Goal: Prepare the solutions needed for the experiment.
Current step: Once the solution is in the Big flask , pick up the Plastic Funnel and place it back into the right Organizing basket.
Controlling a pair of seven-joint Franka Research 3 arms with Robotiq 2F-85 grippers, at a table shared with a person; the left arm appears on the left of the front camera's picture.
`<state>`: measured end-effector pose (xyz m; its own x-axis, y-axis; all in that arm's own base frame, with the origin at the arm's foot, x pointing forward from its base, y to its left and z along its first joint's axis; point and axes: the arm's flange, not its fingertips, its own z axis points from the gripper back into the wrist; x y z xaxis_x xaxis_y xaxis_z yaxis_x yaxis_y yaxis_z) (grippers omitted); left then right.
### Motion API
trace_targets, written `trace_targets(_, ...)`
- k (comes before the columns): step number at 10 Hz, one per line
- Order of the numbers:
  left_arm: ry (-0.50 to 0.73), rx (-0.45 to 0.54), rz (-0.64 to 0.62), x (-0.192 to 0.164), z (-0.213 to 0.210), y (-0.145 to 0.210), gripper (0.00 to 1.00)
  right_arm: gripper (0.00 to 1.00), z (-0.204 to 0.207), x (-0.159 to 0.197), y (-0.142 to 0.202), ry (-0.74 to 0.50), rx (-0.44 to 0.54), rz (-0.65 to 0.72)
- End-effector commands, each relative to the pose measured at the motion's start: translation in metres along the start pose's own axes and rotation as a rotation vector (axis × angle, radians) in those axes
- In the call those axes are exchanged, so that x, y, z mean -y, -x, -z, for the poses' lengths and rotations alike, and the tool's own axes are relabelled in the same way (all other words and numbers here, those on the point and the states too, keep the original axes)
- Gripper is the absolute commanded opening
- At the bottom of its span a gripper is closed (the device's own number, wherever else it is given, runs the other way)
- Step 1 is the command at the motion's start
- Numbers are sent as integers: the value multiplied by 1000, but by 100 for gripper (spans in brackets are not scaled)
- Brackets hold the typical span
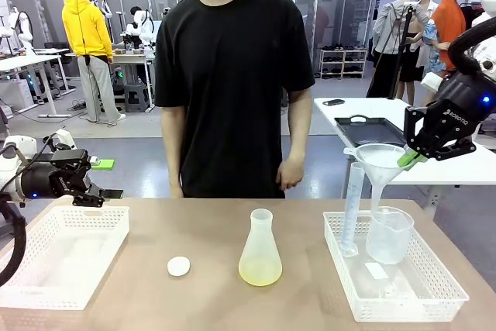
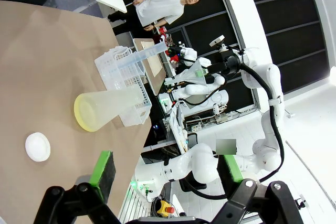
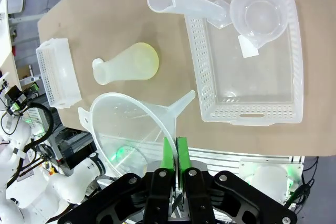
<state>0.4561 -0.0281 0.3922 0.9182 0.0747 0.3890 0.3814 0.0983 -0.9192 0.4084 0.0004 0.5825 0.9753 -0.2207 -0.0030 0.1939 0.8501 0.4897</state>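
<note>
The solutions [image 1: 260, 273] are a shallow pale yellow layer at the bottom of a clear conical flask [image 1: 260, 249] that stands upright mid-table; the flask [image 3: 128, 64] also appears from above in the right wrist view and as flask [image 2: 107, 108] in the left wrist view. My right gripper [image 1: 412, 158] is shut on the rim of a clear plastic funnel [image 1: 381, 162], held in the air over the right basket. In the right wrist view the green pads of my right gripper [image 3: 173, 153] pinch the funnel [image 3: 131, 124] wall. My left gripper [image 1: 108, 190] hovers open over the left basket's far edge, and its jaws [image 2: 168, 169] hold nothing.
A white basket [image 1: 422, 300] at the right holds a tall measuring cylinder [image 1: 353, 207] and a clear beaker [image 1: 387, 234]. Another white basket [image 1: 31, 288] sits at the left. A small white disc [image 1: 179, 266] lies left of the flask. A person stands at the far edge, arms down.
</note>
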Motion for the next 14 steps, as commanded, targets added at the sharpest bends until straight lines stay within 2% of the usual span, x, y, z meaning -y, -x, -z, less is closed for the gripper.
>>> trace_targets(1,1,4,20,0,0,0,100,4,0,0,0,0,-1,1)
trace_targets(2,1,4,20,0,0,0,100,4,20,-1,-8,45,-64,25)
trace_targets(4,1,4,20,0,0,0,100,4,45,20,-16,65,-115,91)
trace_targets(9,1,4,20,0,0,0,100,4,102,83,-39,95,-101,300)
trace_targets(12,1,4,20,0,0,0,100,4,122,94,-49,132,-130,373)
trace_targets(14,1,4,20,0,0,0,100,4,129,94,-47,170,-184,384)
